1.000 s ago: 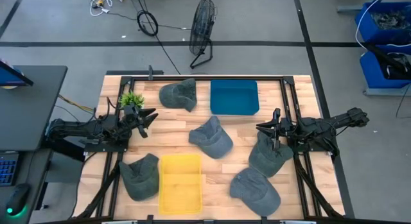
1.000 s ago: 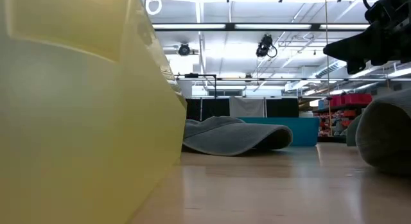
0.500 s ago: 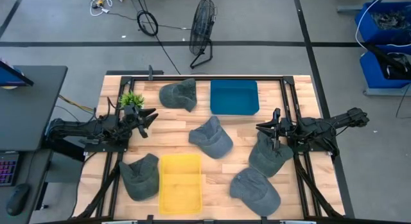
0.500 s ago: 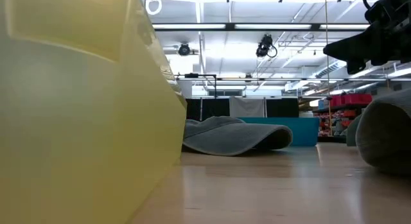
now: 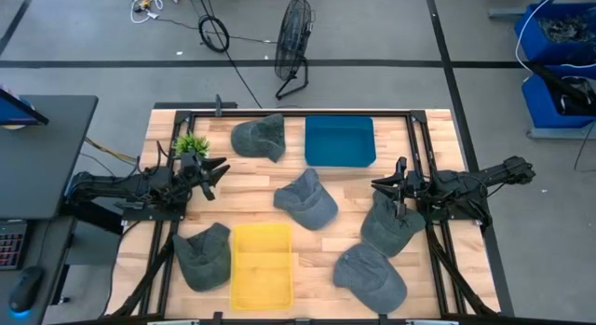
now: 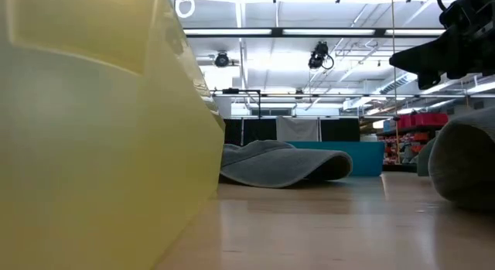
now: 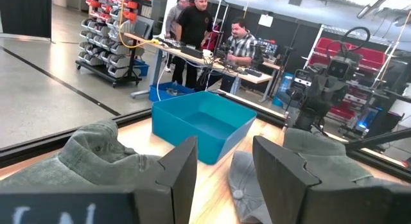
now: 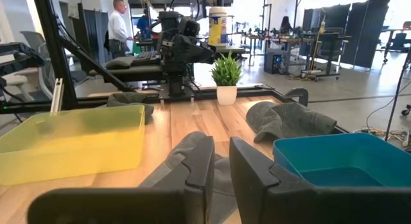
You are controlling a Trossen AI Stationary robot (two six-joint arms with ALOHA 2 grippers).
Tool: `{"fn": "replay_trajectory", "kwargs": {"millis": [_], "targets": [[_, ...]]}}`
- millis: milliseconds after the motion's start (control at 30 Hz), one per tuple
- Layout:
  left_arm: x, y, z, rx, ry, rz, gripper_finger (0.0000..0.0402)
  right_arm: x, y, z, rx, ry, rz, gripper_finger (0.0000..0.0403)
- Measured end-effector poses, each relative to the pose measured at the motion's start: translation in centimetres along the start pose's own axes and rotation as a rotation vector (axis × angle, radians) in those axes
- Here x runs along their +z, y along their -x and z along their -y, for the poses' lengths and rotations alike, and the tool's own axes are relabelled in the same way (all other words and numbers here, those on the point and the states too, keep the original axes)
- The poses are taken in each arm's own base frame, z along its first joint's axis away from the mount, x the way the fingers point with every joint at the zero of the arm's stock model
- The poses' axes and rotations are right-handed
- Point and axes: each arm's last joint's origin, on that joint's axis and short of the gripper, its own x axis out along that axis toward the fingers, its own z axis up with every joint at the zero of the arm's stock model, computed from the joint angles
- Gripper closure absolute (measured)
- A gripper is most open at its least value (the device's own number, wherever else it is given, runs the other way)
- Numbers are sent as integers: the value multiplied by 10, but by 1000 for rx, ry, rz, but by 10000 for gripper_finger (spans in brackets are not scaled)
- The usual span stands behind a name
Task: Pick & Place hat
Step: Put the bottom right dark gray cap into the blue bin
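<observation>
- We see five grey hats on the wooden worktop [image 5: 251,187]: the centre hat [image 5: 305,198] lies in the middle, between the two bins.
- The back hat [image 5: 259,137] lies just beside the blue bin [image 5: 340,141], on its left in the high view.
- The right hat [image 5: 390,223] lies under and just in front of the right claw [image 5: 381,185]; from above we cannot tell whether they touch.
- The front right hat [image 5: 370,276] lies near the front edge, well to the right of the yellow bin [image 5: 261,264].
- The front left hat [image 5: 203,256] sits against the yellow bin's left side.
- The right claw hangs over the right edge of the worktop, pointing toward the centre; its fingers [image 8: 196,169] stand a narrow way apart and hold nothing.
- The left claw [image 5: 220,167] hangs over the left edge, pointing inward, near a small potted plant [image 5: 191,143]; its fingers [image 7: 182,169] stand apart with a clear gap and hold nothing.
- In the low view the yellow bin's wall [image 6: 93,131] fills the left side, with the centre hat [image 6: 282,163] lying flat beyond it.
- Beyond the worktop, people [image 7: 196,28] stand at a desk, and a floor fan [image 5: 293,41] stands on the floor behind.
</observation>
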Motion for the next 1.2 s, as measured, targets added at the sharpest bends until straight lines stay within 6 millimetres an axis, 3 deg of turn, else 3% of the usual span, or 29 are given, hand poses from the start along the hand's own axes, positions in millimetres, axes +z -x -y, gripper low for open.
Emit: {"fn": "replay_trajectory", "kwargs": {"millis": [100,367,600,667,867,1200], "targets": [[0,0,0,0,-9,0,246,0,0,0,0,0,1,349],[0,0,0,0,-365,0,246,0,0,0,0,0,1,349],[1,0,0,0,-408,7,246,0,0,0,0,0,0,349],[1,0,0,-1,-374,12,246,0,0,0,0,0,0,349],[2,0,0,-11,46,18,246,0,0,0,0,0,1,349],[4,-1,-4,90,-108,53,246,0,0,0,0,2,1,349]]}}
